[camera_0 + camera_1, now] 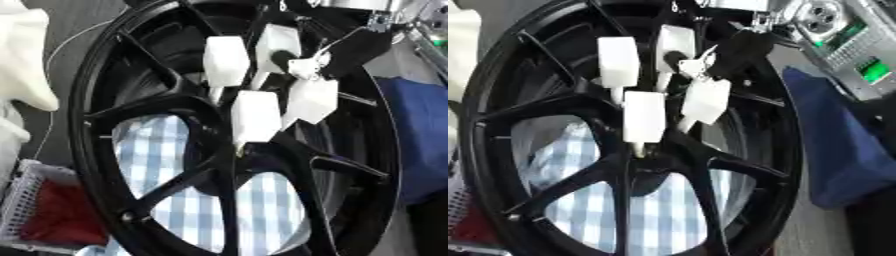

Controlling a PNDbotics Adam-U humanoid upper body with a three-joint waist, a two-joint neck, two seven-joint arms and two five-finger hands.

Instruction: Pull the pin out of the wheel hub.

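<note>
Reaching from the upper right, your right hand [350, 47] meets the upper-right pin [311, 67]; whether it's grasping, I cannot tell. Pull outward along the pin's axis from the wheel hub [210, 107].

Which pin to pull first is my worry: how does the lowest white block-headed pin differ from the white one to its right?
The lowest white block-headed pin stands upright, stem straight down; the white pin on its right leans, stem towards the lower left. The lowest pin sits apart from the black right hand; the right pin lies just below it. Both have white block heads, thin stems, and sit in the black wheel hub.
</note>
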